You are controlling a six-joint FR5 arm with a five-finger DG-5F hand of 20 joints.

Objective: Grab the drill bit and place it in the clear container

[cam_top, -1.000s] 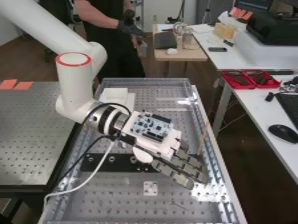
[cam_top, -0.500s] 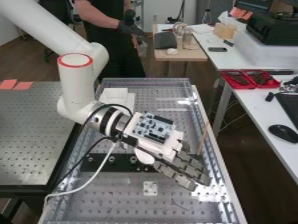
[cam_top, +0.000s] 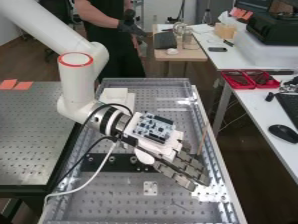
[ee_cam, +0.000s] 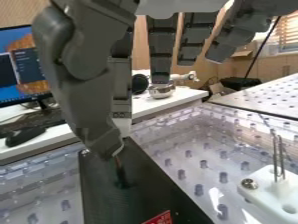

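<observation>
Bench [cam_top: 120, 207] between table [cam_top: 33, 130] and white desk [cam_top: 266, 112]

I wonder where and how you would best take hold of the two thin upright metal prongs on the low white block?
I'd pinch the upper part of the metal prongs, coming in from above: they look slim and close together, and stand up free of the white block.

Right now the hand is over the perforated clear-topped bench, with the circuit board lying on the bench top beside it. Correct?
Not quite: the circuit board sits on top of the hand, as the high view shows. The hand is over the perforated clear-topped bench.
</observation>
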